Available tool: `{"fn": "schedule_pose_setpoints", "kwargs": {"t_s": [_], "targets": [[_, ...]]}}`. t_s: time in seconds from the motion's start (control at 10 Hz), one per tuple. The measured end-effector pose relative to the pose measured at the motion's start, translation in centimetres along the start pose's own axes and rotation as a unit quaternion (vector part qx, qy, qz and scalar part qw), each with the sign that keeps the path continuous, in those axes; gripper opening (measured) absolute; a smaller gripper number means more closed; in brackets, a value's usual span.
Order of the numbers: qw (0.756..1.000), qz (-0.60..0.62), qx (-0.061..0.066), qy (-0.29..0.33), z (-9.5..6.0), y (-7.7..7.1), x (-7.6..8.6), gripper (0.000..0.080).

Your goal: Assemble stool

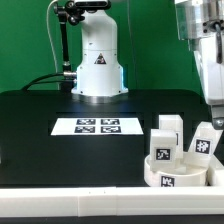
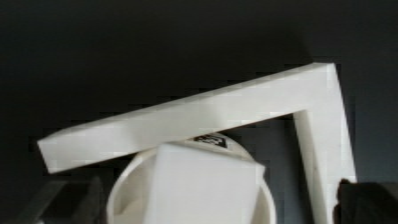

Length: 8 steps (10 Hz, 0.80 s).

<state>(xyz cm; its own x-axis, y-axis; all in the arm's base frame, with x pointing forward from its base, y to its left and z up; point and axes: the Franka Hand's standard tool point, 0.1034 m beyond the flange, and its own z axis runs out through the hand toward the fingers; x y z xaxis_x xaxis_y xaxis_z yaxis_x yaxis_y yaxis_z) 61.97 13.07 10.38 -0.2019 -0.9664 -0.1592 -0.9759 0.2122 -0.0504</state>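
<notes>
The gripper [image 1: 213, 108] is open and empty above the seat [image 1: 178, 172] at the exterior view's near right.

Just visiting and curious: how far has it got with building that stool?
Nearly done. The legs look joined: the round seat lies at the table's near edge, with three legs standing in it. In the wrist view, the tool is open and holds no leg. All legs are already in the seat.

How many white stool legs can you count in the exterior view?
3, clustered at the lower right: one leg standing in the back of the round seat, one in its front, one tilted at its right. Others may be hidden.
</notes>
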Motion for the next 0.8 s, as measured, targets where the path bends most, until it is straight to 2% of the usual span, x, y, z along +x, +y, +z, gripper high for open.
{"fn": "schedule_pose_setpoints", "kwargs": {"t_s": [0.4,0.5,0.8], "targets": [[0.988,-0.155,-0.003,0.004,0.0,0.06,0.03,0.0649],[0.971,-0.239,-0.018,0.023,-0.13,0.18,-0.01,0.0649],[0.908,-0.416,-0.021,0.036,-0.12,0.2,-0.38,0.0649]]}}
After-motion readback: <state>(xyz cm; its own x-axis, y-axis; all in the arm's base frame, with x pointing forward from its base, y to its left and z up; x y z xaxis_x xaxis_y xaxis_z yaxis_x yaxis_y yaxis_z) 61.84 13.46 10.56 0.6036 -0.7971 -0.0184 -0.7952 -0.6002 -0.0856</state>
